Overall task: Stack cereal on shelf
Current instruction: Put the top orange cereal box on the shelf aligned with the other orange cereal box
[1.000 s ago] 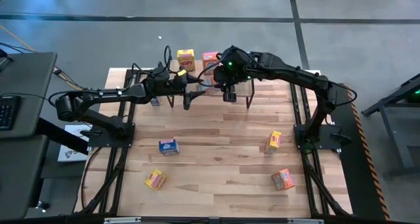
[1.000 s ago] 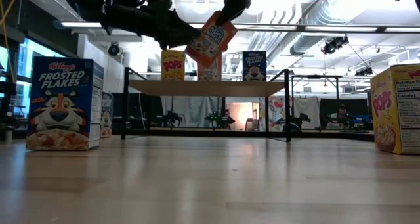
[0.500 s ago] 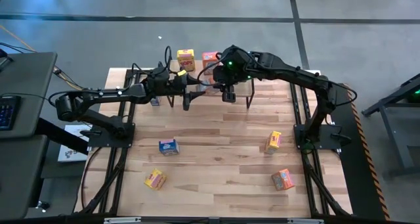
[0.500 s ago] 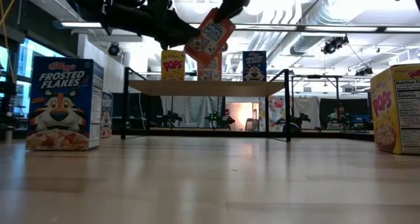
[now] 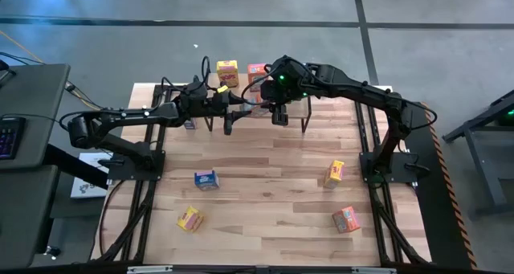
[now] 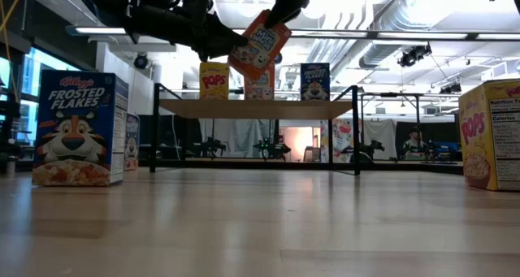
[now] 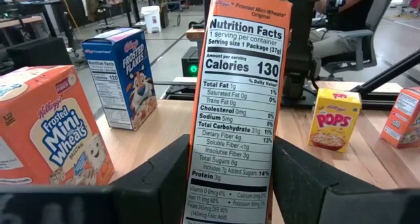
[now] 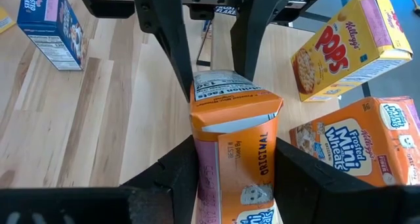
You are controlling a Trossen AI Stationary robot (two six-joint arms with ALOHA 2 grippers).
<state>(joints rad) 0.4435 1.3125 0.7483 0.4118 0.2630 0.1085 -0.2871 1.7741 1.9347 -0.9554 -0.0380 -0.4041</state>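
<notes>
An orange Mini-Wheats cereal box hangs tilted in the air above the shelf's near edge, with both grippers shut on it. My left gripper reaches in from the table's left. My right gripper comes down from above. A yellow Pops box, an orange box and a blue box stand upright on the shelf's top. Several more cereal boxes lie on the table: blue, yellow, yellow and orange. My left gripper pinches the orange box between its two fingers at the lower end of the nutrition panel, one finger on each broad face. It comes roughly level from the table's left. The box is lifted clear. My right gripper pinches the box's other end, just below the top flap, with a finger on either side. It comes from above, pointing down. The box stays tilted and clear of the shelf.
A blue box stands on the table at the shelf's left end. In the low view a Frosted Flakes box and a Pops box sit close to the camera. The arms' black frames run along the table's sides.
The held orange box has stayed at about the same height above the shelf. My right gripper has stayed shut on it; my left has just closed on it.
</notes>
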